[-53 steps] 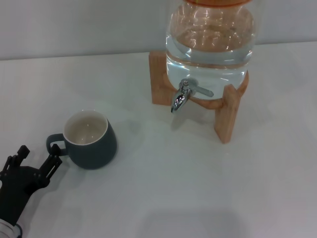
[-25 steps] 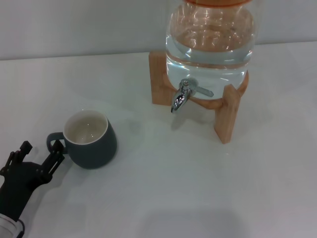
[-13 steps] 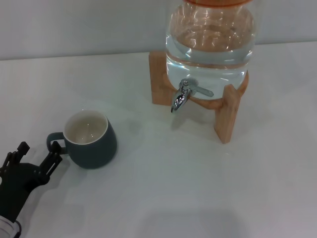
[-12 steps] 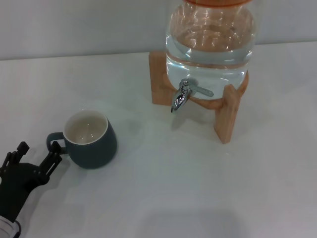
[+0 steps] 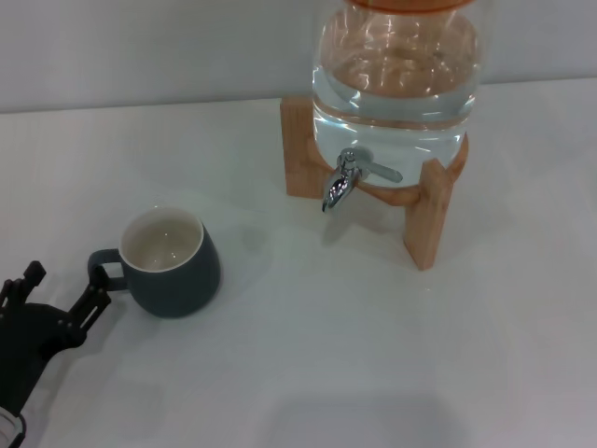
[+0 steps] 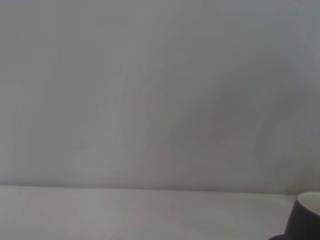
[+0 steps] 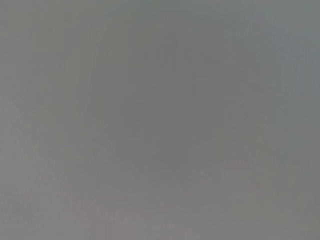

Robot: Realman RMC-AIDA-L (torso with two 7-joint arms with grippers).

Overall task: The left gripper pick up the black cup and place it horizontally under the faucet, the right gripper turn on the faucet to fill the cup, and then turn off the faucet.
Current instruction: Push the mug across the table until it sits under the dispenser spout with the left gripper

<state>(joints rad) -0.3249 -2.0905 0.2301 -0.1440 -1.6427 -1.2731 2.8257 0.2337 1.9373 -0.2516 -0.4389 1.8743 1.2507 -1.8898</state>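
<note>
Head view shows you the left gripper (image 5: pixel 62 291) with fingers spread wide beside the handle of the upright dark charcoal-teal mug (image 5: pixel 171 261) on the white counter (image 5: pixel 308 355), well apart from the chrome faucet (image 5: pixel 341 180).

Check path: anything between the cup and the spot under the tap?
Nothing visible. The cup stands upright at the table's left, the left tool open beside its handle. Bare tabletop runs from it to below the tap; the wooden stand sits behind that spot.
</note>
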